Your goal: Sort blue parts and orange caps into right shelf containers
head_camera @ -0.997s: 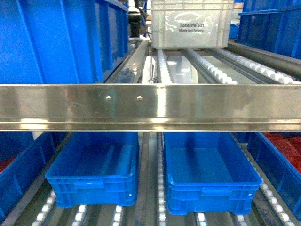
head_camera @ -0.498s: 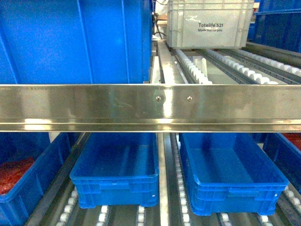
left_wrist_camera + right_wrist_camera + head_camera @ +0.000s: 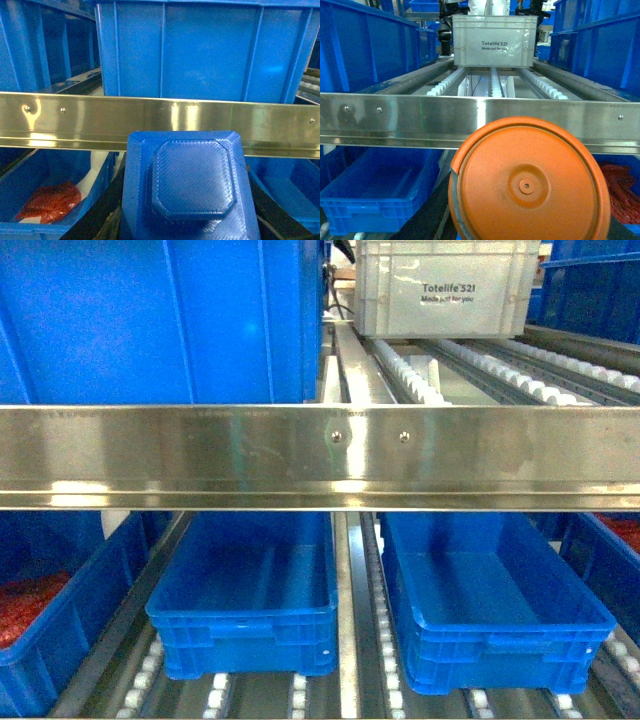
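The robot faces a roller-track shelf, and each arm carries one item ready for sorting. In the left wrist view a blue part point(image 3: 192, 187), faceted with a raised octagonal face, fills the lower frame directly before the camera; it sits where the left hand would be and is judged to be grasped by it, though the fingers themselves are hidden behind the part. In the right wrist view an orange cap point(image 3: 530, 182), round with a small central boss, is held flat-face toward the camera in the same way, so the right hand is judged to be clenched on it, its fingers likewise out of sight. Both items hang just short of the steel rail point(image 3: 320, 455) that fronts the upper shelf level, probably because they must pass beneath it to reach the lower level. There, two containers stand side by side on the rollers, the left container point(image 3: 245, 640) and the right container point(image 3: 495, 650), both open-topped with bare floors, which suits them as drop targets. A neighbouring bin with red contents point(image 3: 30, 600) lies further left. On the upper level a grey crate point(image 3: 445, 290) rests at the back.
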Tool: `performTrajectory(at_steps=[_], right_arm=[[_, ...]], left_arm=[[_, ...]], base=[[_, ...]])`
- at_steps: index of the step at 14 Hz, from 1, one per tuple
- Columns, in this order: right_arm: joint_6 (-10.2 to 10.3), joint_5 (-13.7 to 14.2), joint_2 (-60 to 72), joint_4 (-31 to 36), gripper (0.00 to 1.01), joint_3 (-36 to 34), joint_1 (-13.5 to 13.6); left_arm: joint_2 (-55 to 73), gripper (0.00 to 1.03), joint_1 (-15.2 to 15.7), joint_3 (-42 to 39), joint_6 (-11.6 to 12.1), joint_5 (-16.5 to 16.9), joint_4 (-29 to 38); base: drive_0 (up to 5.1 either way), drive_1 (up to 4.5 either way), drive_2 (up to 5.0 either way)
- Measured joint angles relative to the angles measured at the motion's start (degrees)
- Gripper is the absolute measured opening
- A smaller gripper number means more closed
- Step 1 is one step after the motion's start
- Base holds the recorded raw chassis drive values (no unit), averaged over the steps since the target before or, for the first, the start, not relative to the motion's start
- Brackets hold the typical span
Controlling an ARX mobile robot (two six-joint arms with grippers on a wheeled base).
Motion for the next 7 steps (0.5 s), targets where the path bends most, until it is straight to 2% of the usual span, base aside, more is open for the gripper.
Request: performTrajectory(at_steps=[7], right_arm=[[0.0, 0.2, 0.0, -0.1, 0.44, 0.0, 0.0]], left_arm=[[0.0, 0.43, 0.0, 0.0, 0.1, 0.0, -0.3]], base=[[0.0, 0.00, 0.0]])
